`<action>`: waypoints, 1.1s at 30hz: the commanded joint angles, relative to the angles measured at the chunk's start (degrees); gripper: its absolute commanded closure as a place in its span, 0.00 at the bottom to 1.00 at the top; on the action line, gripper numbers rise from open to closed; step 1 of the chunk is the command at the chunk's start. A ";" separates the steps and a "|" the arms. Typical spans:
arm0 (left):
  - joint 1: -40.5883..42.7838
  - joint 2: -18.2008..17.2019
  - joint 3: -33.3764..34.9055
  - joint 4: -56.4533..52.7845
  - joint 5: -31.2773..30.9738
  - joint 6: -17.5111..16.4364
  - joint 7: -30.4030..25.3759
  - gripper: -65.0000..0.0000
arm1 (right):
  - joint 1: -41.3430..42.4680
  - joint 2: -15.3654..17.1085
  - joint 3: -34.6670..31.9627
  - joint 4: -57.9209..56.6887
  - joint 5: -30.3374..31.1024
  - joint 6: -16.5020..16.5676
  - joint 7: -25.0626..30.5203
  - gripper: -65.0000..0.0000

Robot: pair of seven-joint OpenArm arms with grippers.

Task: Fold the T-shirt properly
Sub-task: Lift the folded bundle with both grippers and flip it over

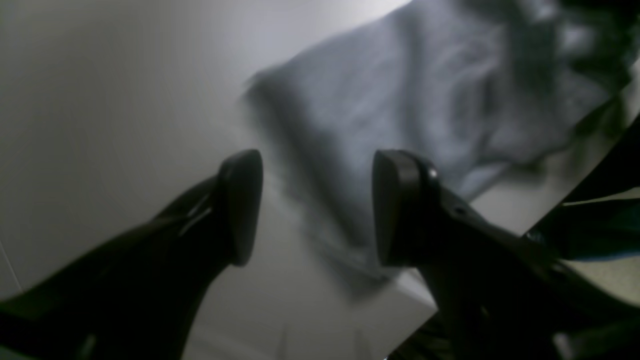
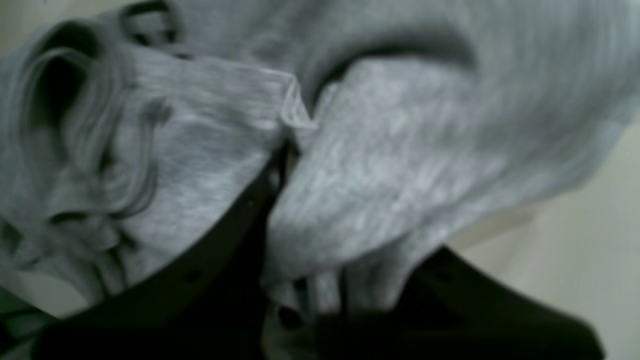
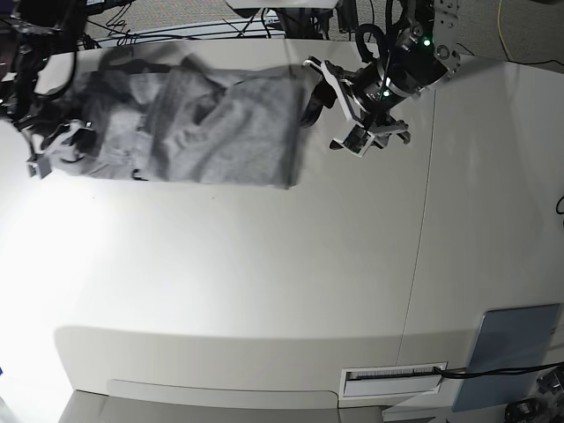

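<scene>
The heather-grey T-shirt [image 3: 207, 128] lies rumpled and partly spread at the table's far left, plain side showing. My left gripper [image 3: 315, 95] hovers open and empty just off the shirt's right edge. In the left wrist view its gripper [image 1: 317, 207] has both pads apart, with the blurred shirt [image 1: 400, 100] beyond them. My right gripper [image 3: 62, 145] is at the shirt's left end. In the right wrist view this gripper [image 2: 290, 165] is shut on a bunched fold of the T-shirt [image 2: 390, 150], and cloth drapes over the fingers and hides their tips.
The white table [image 3: 264, 282] has a seam [image 3: 421, 229] running down its right part. A grey-blue flat pad [image 3: 511, 352] lies at the front right corner, next to a labelled slot [image 3: 392, 377]. Cables run along the far edge.
</scene>
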 commanded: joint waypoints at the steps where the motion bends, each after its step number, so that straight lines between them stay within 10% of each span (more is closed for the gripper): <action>1: 0.28 -0.02 -0.07 0.87 -0.61 -0.07 -1.33 0.49 | 0.68 1.09 0.22 2.71 1.81 0.13 0.44 1.00; 12: 1.88 0.00 -0.07 0.87 -0.63 -0.02 -1.90 0.49 | -0.24 -9.88 -4.35 29.81 -2.27 -6.38 -4.50 1.00; 21: 1.92 0.00 -0.07 0.76 -0.61 -0.04 -1.88 0.49 | -0.59 -18.51 -25.66 33.75 -17.97 -12.92 -0.28 1.00; 33: 3.48 0.00 -0.07 0.76 1.29 -0.07 -1.95 0.49 | -0.57 -22.27 -48.04 33.62 -33.64 -20.59 7.56 1.00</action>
